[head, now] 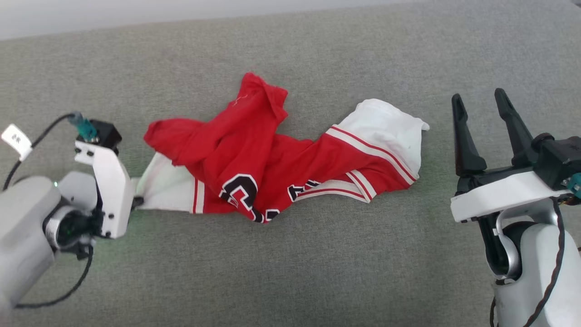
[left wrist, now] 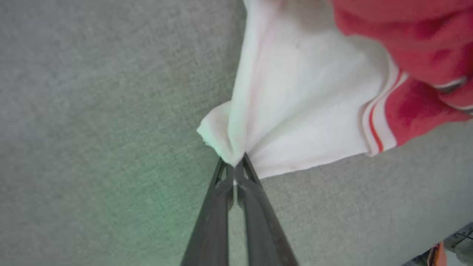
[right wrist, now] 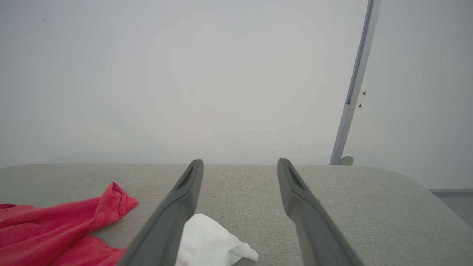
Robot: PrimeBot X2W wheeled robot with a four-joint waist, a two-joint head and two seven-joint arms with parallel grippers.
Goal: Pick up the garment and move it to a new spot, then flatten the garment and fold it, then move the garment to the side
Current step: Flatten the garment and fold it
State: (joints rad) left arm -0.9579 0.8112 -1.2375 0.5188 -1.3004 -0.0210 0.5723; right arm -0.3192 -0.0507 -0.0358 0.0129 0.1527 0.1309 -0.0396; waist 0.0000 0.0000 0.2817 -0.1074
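I judge I'm early in this job. My left claw [left wrist: 234,165] is pinched tight on the edge of one white sleeve, but the garment [head: 254,154] lies crumpled on the middle of the grey table [head: 317,272]. Its red body is twisted over itself, with the black numerals half hidden. The other white sleeve splays toward my right claw [head: 477,95], which hangs open and empty. Moving, flattening, folding and setting aside all remain.

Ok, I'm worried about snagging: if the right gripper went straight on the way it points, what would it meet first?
Probably nothing nearby: the open right gripper points across the grey fabric surface, beside the red-and-white jersey T-shirt, toward the pale wall; depth unclear.
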